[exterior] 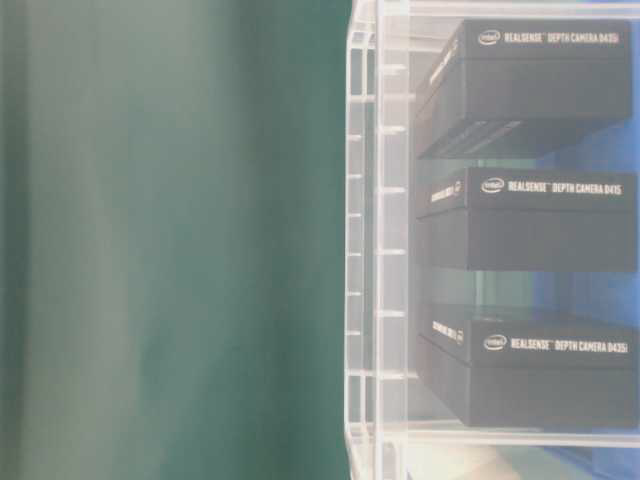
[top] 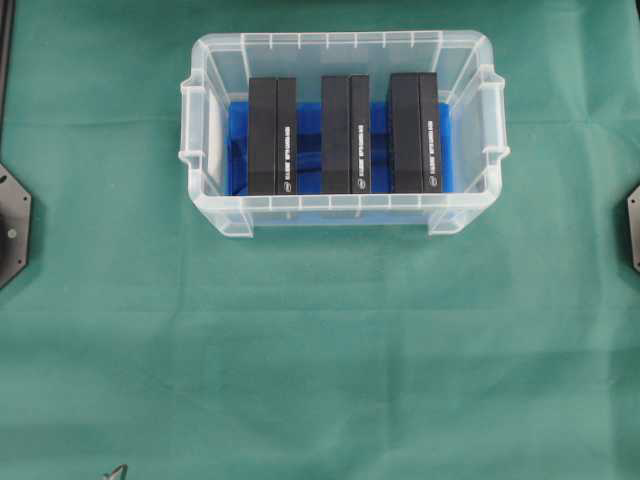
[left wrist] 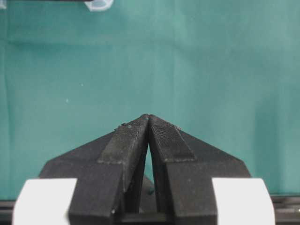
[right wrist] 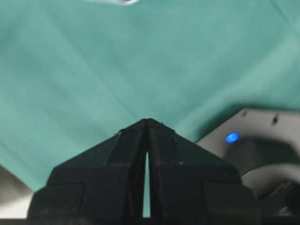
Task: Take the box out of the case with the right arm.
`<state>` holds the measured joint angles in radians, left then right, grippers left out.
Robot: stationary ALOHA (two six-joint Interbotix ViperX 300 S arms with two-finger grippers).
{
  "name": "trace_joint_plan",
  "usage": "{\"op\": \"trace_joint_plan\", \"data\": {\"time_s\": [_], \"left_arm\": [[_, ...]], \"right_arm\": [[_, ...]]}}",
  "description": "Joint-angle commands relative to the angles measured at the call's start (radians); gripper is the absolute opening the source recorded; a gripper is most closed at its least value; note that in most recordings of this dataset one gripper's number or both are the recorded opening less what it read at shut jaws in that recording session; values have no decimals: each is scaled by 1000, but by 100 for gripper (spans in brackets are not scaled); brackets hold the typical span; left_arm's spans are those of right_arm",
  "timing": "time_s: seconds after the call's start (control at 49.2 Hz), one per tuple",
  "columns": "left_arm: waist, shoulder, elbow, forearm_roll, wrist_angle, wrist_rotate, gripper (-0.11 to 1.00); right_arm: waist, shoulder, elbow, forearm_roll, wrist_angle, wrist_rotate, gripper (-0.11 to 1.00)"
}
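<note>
Three black boxes stand on edge side by side in the case (top: 470, 110) on the green tabletop (top: 320, 350), with blue gaps between them; the rightmost box (top: 415, 132) looks nearest the right arm. They appear to be stiff, light, smooth cardboard, so pinch the narrow top edge across its thickness. Both the right gripper (right wrist: 147, 121) and the left gripper (left wrist: 148, 117) have fingers pressed together, holding nothing, over bare cloth.
</note>
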<state>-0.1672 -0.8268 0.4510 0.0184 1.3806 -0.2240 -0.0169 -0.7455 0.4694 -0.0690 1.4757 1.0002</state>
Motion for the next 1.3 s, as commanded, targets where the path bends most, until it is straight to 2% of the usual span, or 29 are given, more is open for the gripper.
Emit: {"op": "trace_joint_plan", "data": {"time_s": [0.0,0.102,0.224,0.305,0.488,0.63,0.793,0.874,1.097,1.28], "left_arm": [[-6,11,-28,3,-5,-2,2],[-5,11,-28,2,-5,0,2],[-6,8,-26,3,-5,-2,2],[-5,8,-28,3,-5,-2,2],[-5,8,-28,3,-5,-2,2],[-5,9,-28,3,-5,-2,2],[-5,11,-28,3,-5,-2,2],[-5,11,-28,3,-5,0,2],[-5,9,-28,3,-5,0,2],[-5,9,-28,5,-5,0,2]], "right_arm": [[-2,2,-23,-20,14,120,1],[-2,3,-23,-26,40,265,1],[-2,20,-21,-23,58,391,1],[-2,31,-21,-20,63,420,1],[-2,67,-26,-11,104,428,1],[-17,94,-32,-21,115,426,1],[-100,109,-35,-31,110,407,1],[-153,112,-35,-51,109,359,1],[-285,132,-43,-55,52,210,1],[-362,147,-48,-54,18,149,1]]}}
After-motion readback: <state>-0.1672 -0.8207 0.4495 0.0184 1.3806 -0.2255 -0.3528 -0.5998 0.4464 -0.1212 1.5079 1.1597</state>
